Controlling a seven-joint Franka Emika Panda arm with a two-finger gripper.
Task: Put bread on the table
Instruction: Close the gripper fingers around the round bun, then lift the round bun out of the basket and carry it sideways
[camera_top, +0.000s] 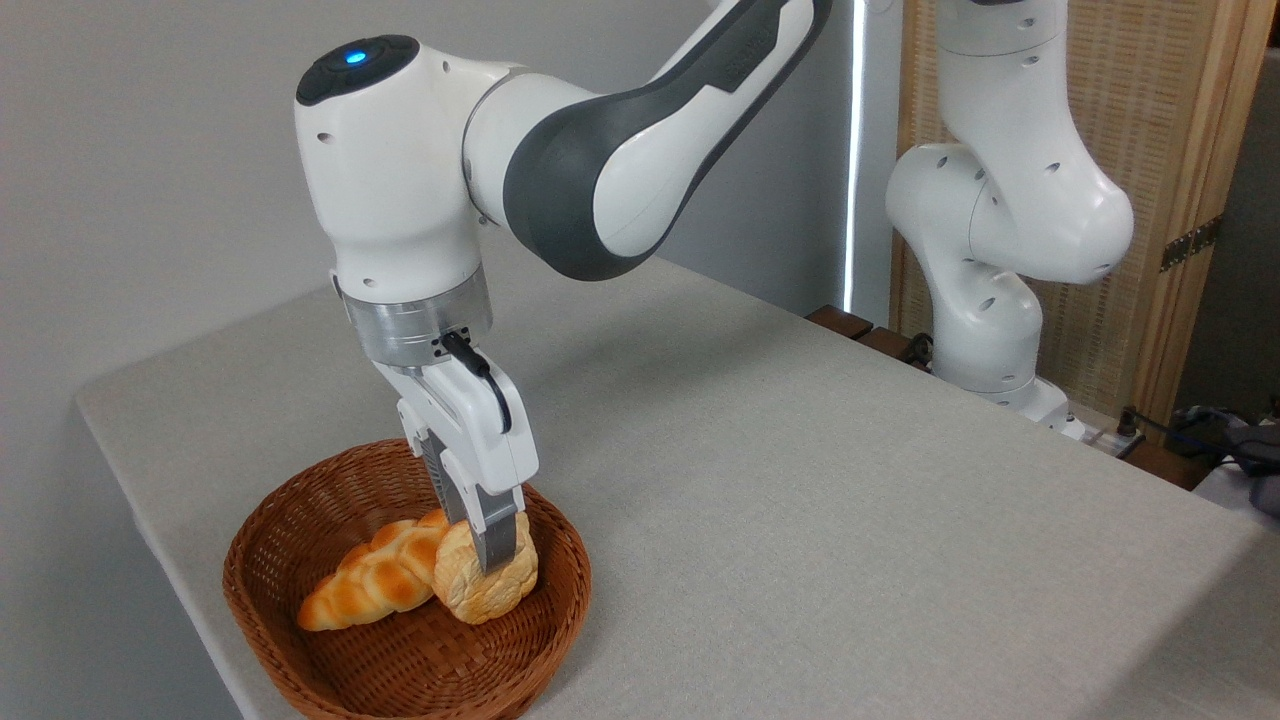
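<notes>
Inside the basket (300, 640) the downward-reaching arm's claw (495, 560) seems clamped on the tilted bread (470, 590)

The bread (478, 588), a small round pale-golden bun with a crinkled top, stands on edge near the front left corner of the grey-beige tabletop (800, 500)

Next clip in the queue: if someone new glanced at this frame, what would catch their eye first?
Probably the big white arm arching in from the upper right, its gripper reaching down into the wicker basket at the table's lower left. There its fingers sit around a pale round bun, tipped on edge. An orange-brown braided loaf lies against the bun's left side.
</notes>
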